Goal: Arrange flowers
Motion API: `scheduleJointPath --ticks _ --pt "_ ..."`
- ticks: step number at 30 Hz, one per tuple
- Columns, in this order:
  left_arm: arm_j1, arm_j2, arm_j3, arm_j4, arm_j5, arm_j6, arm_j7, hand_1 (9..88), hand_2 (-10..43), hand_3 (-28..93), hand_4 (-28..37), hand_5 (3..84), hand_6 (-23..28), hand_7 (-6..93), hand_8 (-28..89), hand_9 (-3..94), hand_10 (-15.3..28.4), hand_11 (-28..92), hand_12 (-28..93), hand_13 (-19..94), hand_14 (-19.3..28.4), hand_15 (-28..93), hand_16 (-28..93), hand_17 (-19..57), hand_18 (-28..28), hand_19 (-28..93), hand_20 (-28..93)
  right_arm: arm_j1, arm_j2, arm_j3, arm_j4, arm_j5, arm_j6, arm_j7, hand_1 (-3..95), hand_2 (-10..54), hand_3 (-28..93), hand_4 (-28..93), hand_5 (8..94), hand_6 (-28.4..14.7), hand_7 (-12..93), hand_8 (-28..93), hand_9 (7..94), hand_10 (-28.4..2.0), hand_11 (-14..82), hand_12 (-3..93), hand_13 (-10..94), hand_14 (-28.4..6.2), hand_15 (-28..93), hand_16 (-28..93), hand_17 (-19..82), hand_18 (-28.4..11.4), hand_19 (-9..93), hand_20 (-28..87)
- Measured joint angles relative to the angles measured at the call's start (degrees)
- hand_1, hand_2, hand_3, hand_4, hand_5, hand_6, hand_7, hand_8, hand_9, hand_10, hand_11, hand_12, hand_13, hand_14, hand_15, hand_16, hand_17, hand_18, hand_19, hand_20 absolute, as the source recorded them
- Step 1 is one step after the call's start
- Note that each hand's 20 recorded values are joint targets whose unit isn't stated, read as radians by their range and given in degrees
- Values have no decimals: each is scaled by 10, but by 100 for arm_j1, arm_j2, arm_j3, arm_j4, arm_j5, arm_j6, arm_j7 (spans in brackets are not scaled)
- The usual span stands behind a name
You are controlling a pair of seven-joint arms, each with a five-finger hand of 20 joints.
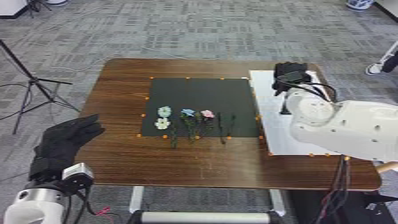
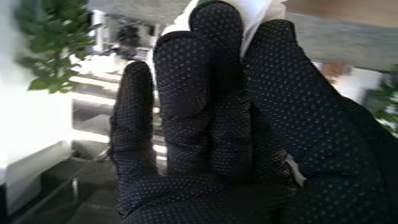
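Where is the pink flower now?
In the head view, the small pink flower lies on the black rectangular mat, just right of the small blue flower.

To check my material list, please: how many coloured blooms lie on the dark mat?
4: a pale green one at the left, a cream one just below it, a blue one to their right, a pink one farther right. More may hide among the stems.

the right hand [image 1: 289,71] partly hides a white thing [image 2: 266,10], cut off by the wrist view's edge.
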Motion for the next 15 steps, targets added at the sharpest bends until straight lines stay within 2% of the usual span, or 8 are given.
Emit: scheduleJointPath --ticks 7,15 --pt "9 -6 2 0 0 1 -10 241 0 882 -224 565 135 162 -107 474 208 383 125 338 238 570 -93 -55 177 435 133 -14 -91 -8 -380 -23 81 -239 577 -95 756 -283 786 20 329 -89 898 -47 128 377 717 -24 567 319 223 -219 840 137" --pt "-122 -115 6 4 121 -30 -206 241 1 881 -224 565 135 162 -107 474 209 383 125 338 238 570 -93 -55 177 435 133 -338 -480 328 -278 -20 82 -295 576 -95 757 -283 785 21 329 -87 899 -49 129 377 717 -24 567 318 222 -219 841 135"
